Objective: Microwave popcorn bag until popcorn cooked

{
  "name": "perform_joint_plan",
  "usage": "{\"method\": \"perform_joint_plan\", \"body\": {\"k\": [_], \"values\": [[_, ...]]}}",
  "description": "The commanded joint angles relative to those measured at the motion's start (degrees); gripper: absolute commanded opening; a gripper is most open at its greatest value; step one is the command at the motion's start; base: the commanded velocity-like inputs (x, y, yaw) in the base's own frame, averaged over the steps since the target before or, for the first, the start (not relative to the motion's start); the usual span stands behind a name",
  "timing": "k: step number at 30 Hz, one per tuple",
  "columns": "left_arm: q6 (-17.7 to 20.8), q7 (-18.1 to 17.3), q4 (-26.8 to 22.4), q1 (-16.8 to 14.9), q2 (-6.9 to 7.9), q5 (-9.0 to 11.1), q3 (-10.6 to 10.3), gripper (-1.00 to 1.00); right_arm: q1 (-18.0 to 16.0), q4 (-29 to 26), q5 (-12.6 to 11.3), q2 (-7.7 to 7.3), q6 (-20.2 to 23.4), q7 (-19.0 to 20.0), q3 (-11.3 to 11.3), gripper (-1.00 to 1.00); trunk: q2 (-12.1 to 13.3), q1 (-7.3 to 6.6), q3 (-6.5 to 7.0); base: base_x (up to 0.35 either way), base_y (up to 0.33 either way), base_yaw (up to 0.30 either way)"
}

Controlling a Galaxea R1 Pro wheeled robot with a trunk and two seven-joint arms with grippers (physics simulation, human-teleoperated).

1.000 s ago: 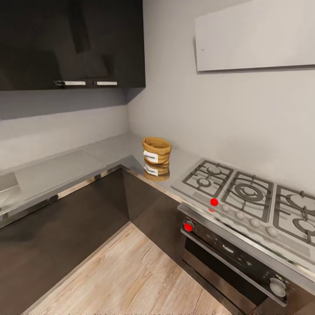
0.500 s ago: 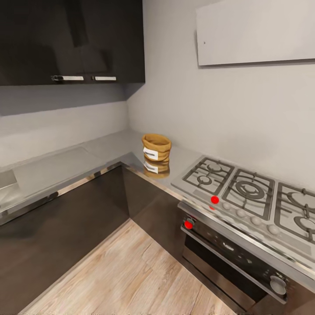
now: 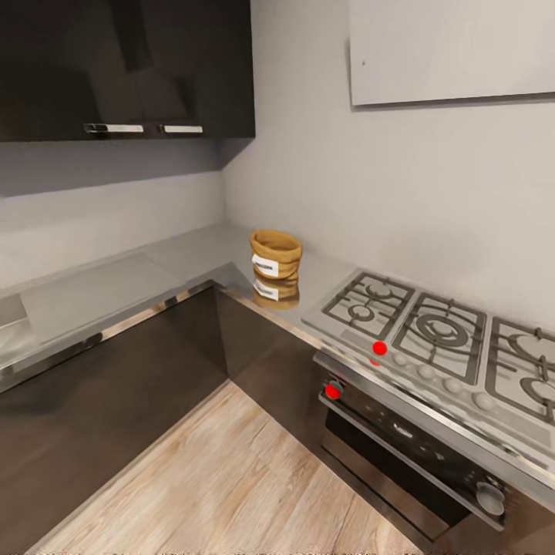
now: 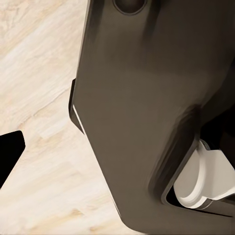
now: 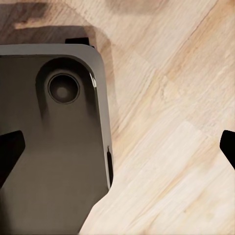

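Observation:
The popcorn bag [image 3: 275, 255], a squat tan sack with a rolled rim and a white label, stands upright on the grey glossy countertop [image 3: 193, 258] near the inner corner, mirrored in the surface. Its contents cannot be made out. The microwave is out of view. In the right wrist view my right gripper [image 5: 117, 149] is open, one black fingertip [image 5: 10, 152] at each side edge, over wood floor and my dark base [image 5: 54, 147]. In the left wrist view my left gripper [image 4: 117, 152] shows one fingertip [image 4: 10, 152] spread far out, above my base [image 4: 142, 112].
A steel gas hob [image 3: 439, 331] lies right of the bag, over a built-in oven [image 3: 408, 447] with red-dotted knobs. Dark upper cabinets [image 3: 123, 69] hang at the left and a flat white hood [image 3: 455, 50] at the right. Light wood floor [image 3: 223, 478] fills the corner between the cabinet fronts.
The whole head picture has shifted slightly upward, so the camera moved. The bag and everything on the countertop stay where they were.

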Motion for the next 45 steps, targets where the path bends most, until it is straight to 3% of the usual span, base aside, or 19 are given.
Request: {"method": "perform_joint_plan", "body": {"k": [1,38,45], "values": [[-0.14,0.02,0.01,-0.02,-0.01,0.28,0.02,1.0,-0.06,0.14,0.61,-0.02,-0.27,-0.24,-0.44,1.0,-0.04,0.0,-0.15,0.0,0.0,0.0],[-0.16,0.02,0.01,-0.02,-0.01,0.28,0.02,1.0,-0.06,0.14,0.69,-0.02,-0.28,-0.24,-0.44,1.0,-0.04,0.0,-3.55,0.0,0.0,0.0],[-0.16,0.02,0.01,-0.02,-0.01,0.28,0.02,1.0,-0.06,0.14,0.82,0.06,-0.47,-0.6,-0.53,1.0,-0.04,0.0,-3.66,0.0,0.0,0.0]]}}
